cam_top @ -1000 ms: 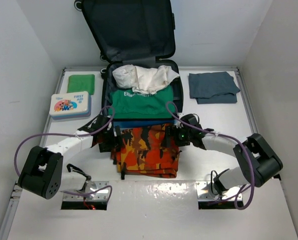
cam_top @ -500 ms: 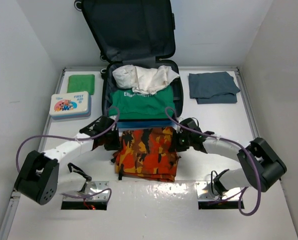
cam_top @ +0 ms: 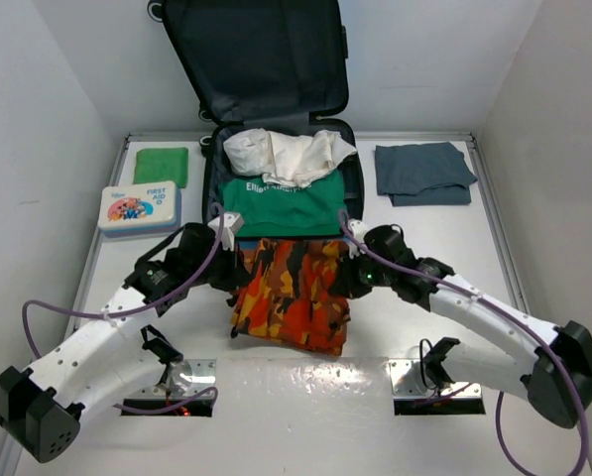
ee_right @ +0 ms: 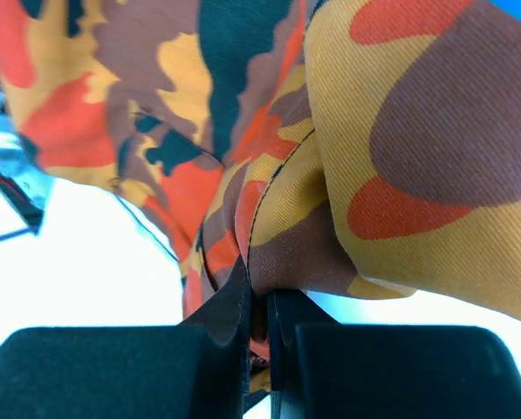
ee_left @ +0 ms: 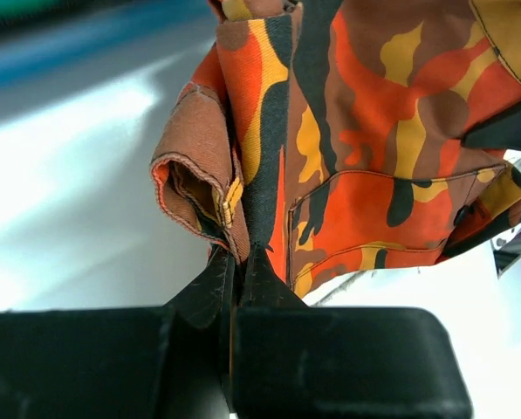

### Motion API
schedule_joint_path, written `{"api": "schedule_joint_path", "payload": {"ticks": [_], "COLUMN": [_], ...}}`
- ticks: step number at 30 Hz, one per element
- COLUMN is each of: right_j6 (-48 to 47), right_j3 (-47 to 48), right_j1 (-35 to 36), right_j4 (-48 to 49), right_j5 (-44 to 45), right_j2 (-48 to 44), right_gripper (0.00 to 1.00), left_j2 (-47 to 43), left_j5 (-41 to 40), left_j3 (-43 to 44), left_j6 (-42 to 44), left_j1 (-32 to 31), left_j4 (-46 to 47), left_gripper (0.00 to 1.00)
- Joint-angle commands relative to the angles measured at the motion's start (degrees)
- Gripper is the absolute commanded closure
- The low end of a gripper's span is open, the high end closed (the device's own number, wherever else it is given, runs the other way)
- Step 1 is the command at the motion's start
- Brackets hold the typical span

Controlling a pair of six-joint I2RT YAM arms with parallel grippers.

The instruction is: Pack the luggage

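We are finding both sets of fingers closed on one camo garment [cam_top: 294,297]. In the top view the left fingers [cam_top: 232,276] are gripping the garment's left edge and the right fingers [cam_top: 343,281] its right edge, so the cloth and the wrists are hiding the tips. In the left wrist view the left fingers [ee_left: 223,279] are pinching a folded hem of the camo garment [ee_left: 373,175]. In the right wrist view the right fingers [ee_right: 238,301] are clamping a bunched fold of the same garment [ee_right: 155,87]. Neither wrist view is showing the whole piece.

The luggage [cam_top: 261,59] is standing open at the far middle of the counter [cam_top: 305,397], with its lid leaning back and cut off by the top edge. The camo garment is just in front of its near rim.

We are counting:
- one luggage
- two pieces inside it: one green shirt [cam_top: 281,203] and one white cloth [cam_top: 291,154]
- one camo garment, held just in front
- one green cloth [cam_top: 162,165] at the far left
- one grey garment [cam_top: 424,174] at the far right
- one box [cam_top: 140,209] on the left

The box lid is reading "FIRST AID". The white cloth is partly hiding the shirt's white lettering, and we are not able to read it.
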Motion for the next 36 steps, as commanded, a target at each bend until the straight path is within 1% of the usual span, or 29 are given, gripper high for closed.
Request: {"api": "schedule_joint_path", "payload": {"ticks": [1,7,11,14,15,16,17,18,20,21,23,24,25,26,27,28,29,30,31,34,36], "right_j6": [-1.9,-2.1,-3.7,-4.4,-4.7,-4.7,-4.8,-5.1,-6.4,-6.8,-7.0,-6.9,-7.0,-6.7,-6.1,-6.1,-6.2,-6.2,-6.4,-6.6,-6.7], "right_j3": [5.6,12.0,18.6,23.4,27.5,29.0,32.0,34.8,38.6,39.7,43.4,46.7,48.0,49.1,50.1,53.6,54.6,56.2,57.7,60.7,60.3], "right_j1": [-0.5,-4.2,-7.7,-10.3,-10.8,-13.2,-13.7,-14.5,-17.0,-18.1,-20.2,-20.9,-21.5,-23.5,-24.1,-24.6,-26.3,-26.7,-27.9,-28.5,-28.3], "right_j4": [-0.1,0.8,3.4,6.0,6.5,7.7,8.1,8.2,9.3,10.1,10.4,9.7,9.1,8.6,6.9,6.2,4.0,4.0,3.0,-1.2,-2.0], "right_j5": [1.5,1.8,0.7,-0.4,-0.6,-1.9,-2.1,-2.2,-3.3,-3.5,-4.1,-4.6,-4.9,-5.3,-5.5,-5.8,-6.3,-6.3,-6.4,-6.4,-6.2], "right_j2": [-3.2,-2.3,2.1,5.4,9.0,10.2,11.3,14.9,18.3,19.5,24.0,26.8,29.6,31.0,32.2,36.3,37.7,38.6,42.6,47.9,50.1], "right_gripper": [1.00,1.00,1.00,1.00,1.00,1.00,1.00,1.00,1.00,1.00,1.00,1.00,1.00,1.00,1.00,1.00,1.00,1.00,1.00,1.00,1.00], "left_j2": [-2.2,-2.2,-2.2,1.3,2.5,5.0,6.3,7.7,10.3,13.5,16.9,20.0,21.6,23.0,24.2,25.2,27.3,28.3,29.3,33.6,36.5], "left_j5": [-1.7,-4.6,-9.0,-10.2,-10.9,-10.9,-10.9,-10.1,-8.3,-7.6,-6.0,-4.3,-3.3,-1.9,0.4,1.5,2.2,2.2,2.2,2.8,2.8], "left_j3": [6.2,10.5,13.9,18.2,19.4,21.8,23.0,24.0,26.5,27.4,29.6,29.6,30.2,30.2,30.2,30.2,29.6,29.6,29.6,29.6,29.6], "left_j6": [4.0,4.6,7.1,9.9,10.5,10.5,11.2,11.2,11.8,11.8,8.7,7.4,6.0,3.6,2.6,1.7,0.4,0.4,-0.6,-0.6,-0.6], "left_j1": [-1.6,-1.6,-1.1,0.8,0.9,2.2,3.0,3.7,5.9,6.8,9.4,10.4,11.3,12.6,12.6,13.2,13.2,13.2,13.2,13.2,14.8], "left_j4": [4.3,6.6,9.9,13.7,14.3,15.2,15.8,15.8,18.3,18.3,20.0,20.5,21.0,22.5,23.4,24.4,25.6,25.6,25.6,25.6,25.1], "left_gripper": [1.00,1.00,1.00,1.00,1.00,1.00,1.00,1.00,1.00,1.00,1.00,1.00,1.00,1.00,1.00,1.00,1.00,1.00,1.00,1.00,1.00]}}
